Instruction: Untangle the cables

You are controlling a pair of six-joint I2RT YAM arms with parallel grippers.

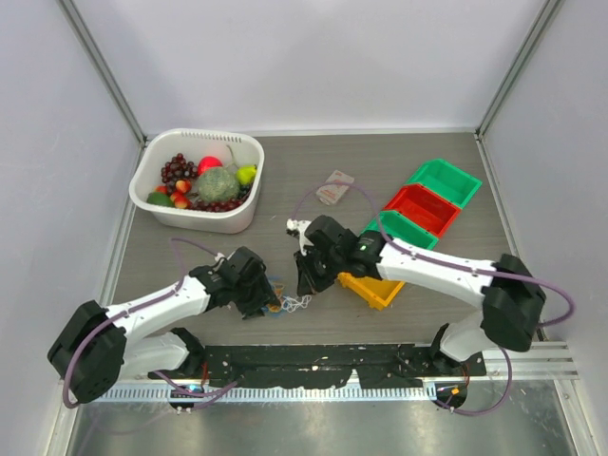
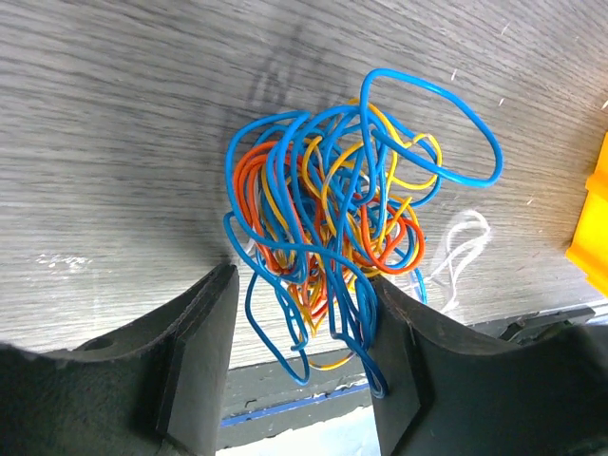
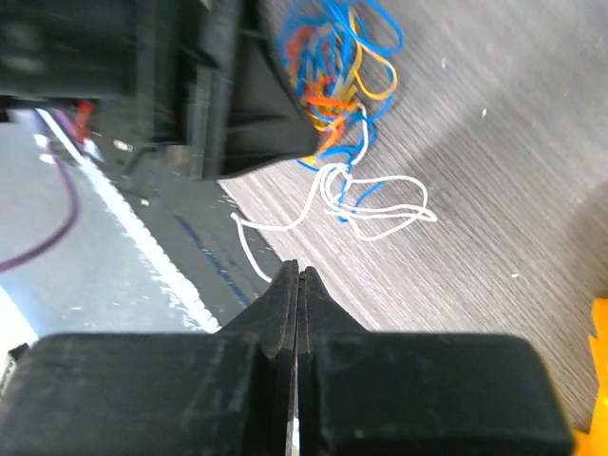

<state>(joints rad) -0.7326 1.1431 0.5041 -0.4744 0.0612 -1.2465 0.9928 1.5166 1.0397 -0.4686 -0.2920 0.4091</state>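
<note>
The cables are a small tangle (image 1: 277,304) of thin blue, orange, yellow and red wires on the table near its front edge. My left gripper (image 1: 258,302) is open, its jaws either side of the tangle's near loops (image 2: 332,218); blue loops hang between the fingers (image 2: 304,280). A white cable (image 3: 380,204) trails out of the tangle (image 3: 332,66) in loose loops; it also shows in the left wrist view (image 2: 465,242). My right gripper (image 3: 297,271) is shut, and the white cable lies loose on the table beyond its tip. It sits just right of the tangle (image 1: 304,283).
A yellow bin (image 1: 372,290) lies under the right arm, with green (image 1: 394,228), red (image 1: 423,209) and green (image 1: 446,180) bins behind it. A white basket (image 1: 237,214) of fruit stands back left. A small packet (image 1: 334,187) lies mid-table. The black base plate (image 1: 313,361) borders the front.
</note>
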